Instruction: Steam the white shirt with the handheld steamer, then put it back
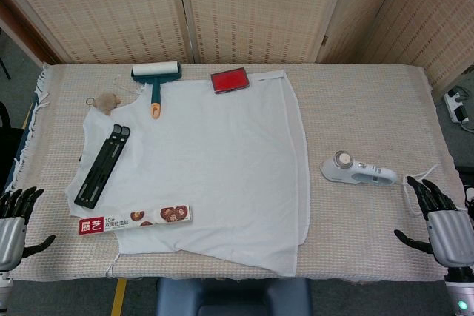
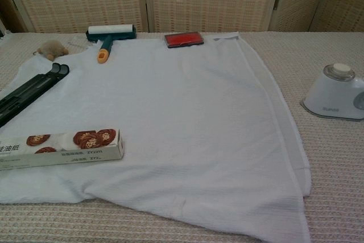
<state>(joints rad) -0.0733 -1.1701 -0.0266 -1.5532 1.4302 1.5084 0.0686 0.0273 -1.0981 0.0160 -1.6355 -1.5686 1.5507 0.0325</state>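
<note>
- Head view looks steeply down from above the near table (image 1: 370, 94) edge, covering its whole top.
- Chest view sits low and close, facing across the white shirt (image 2: 187, 118); both share it.

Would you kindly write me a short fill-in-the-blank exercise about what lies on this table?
1. The steamer lies on the table to the ____ of the white shirt in the head view.
2. The long box rests on the ____.
3. The case at the shirt's far edge is ____ in colour.
4. Both the left hand and right hand hold ____.

Missing words: right; shirt; red; nothing
</note>
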